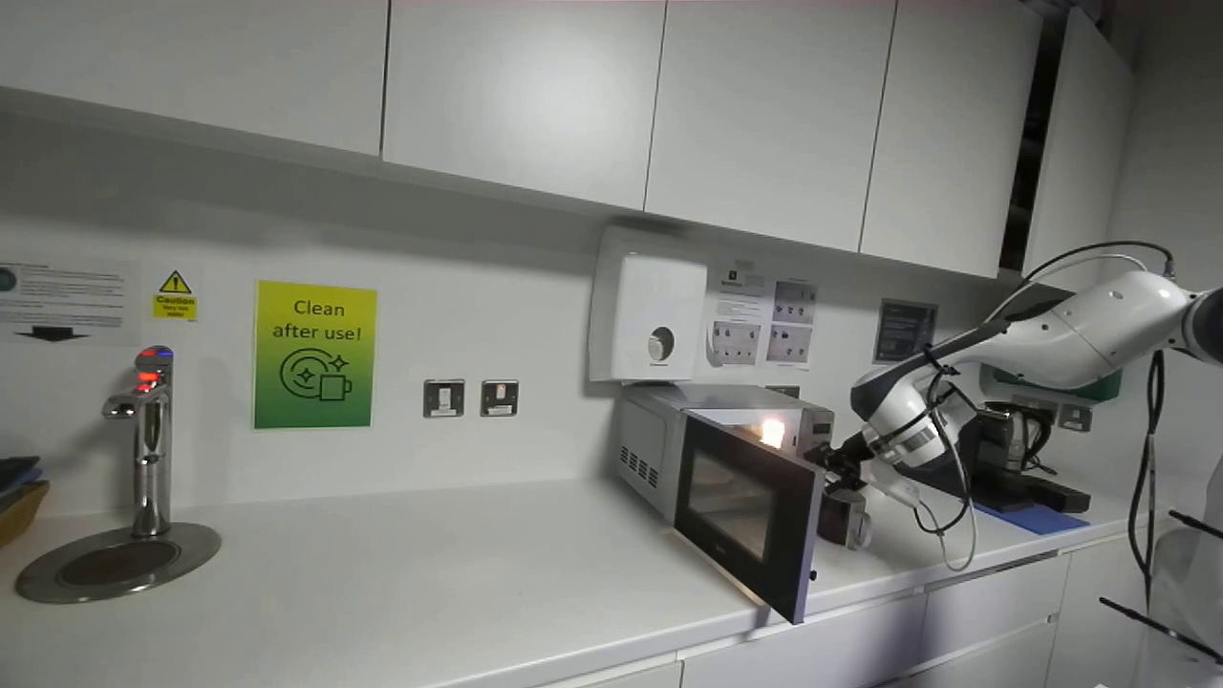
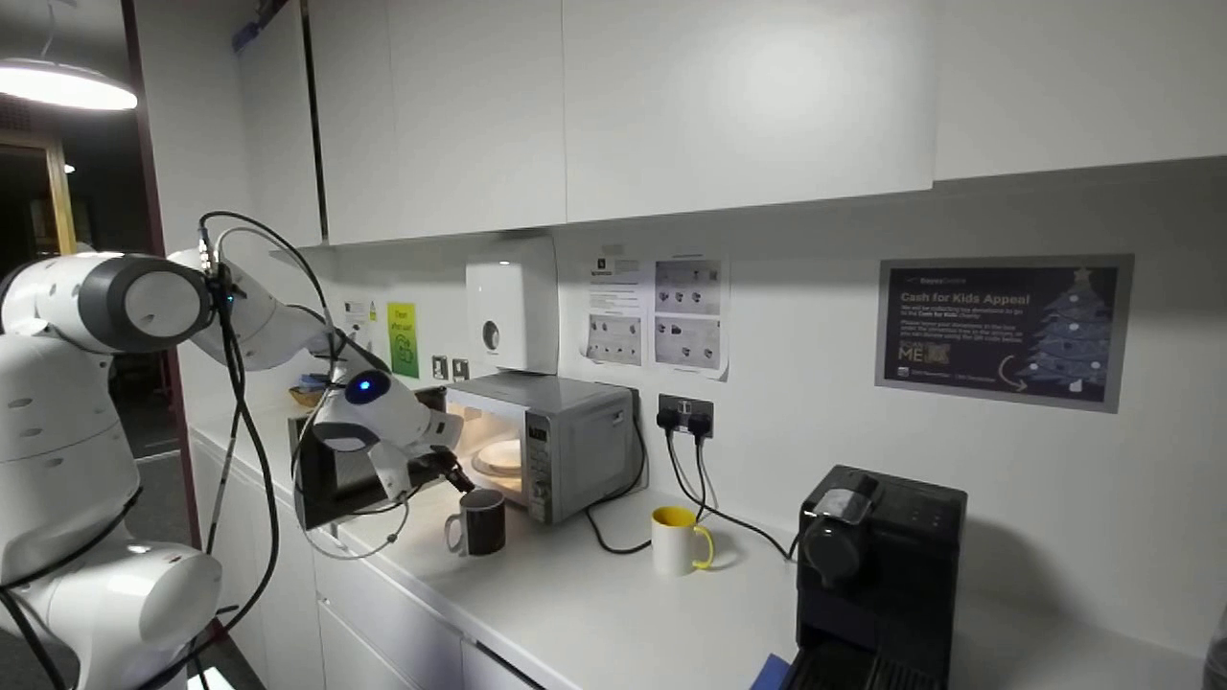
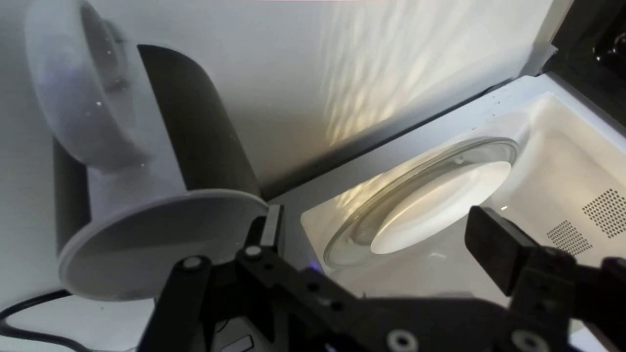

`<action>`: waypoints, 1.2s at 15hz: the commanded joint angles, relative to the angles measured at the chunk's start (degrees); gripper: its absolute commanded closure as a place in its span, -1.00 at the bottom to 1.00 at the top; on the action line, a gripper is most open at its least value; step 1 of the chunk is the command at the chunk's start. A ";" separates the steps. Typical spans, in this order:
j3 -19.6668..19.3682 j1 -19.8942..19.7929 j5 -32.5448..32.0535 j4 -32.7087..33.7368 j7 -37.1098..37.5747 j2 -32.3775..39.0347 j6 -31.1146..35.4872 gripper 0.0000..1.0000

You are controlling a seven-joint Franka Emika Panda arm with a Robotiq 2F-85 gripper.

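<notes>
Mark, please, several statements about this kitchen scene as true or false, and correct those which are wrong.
The gripper is open near the dark mug. True.
That mug lies on its side. False: it stands upright on the counter.
A white dish lies inside the microwave. True.
The microwave is closed. False: its door stands open.
A white mug stands between the microwave and the coffee machine. True.
The coffee machine is white. False: it is black.

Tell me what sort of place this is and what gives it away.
Most likely a shared kitchenette, perhaps in a workplace. An open microwave and a black coffee machine suggest a kitchen area, and the sign reading "Clean after use!" hints that several people use it.
</notes>
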 commanded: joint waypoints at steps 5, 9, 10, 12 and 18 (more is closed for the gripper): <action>4.12 -11.79 -30.19 -1.42 16.77 -4.74 -9.48 -1.00; 5.95 -17.09 -46.63 0.18 28.98 -9.29 -17.05 -1.00; 6.02 -17.46 -49.47 0.94 31.48 -10.48 -19.16 -1.00; 5.80 -17.11 -52.12 2.65 34.65 -12.37 -23.82 -1.00; 6.49 -17.53 -55.48 6.07 38.90 -15.35 -36.11 -1.00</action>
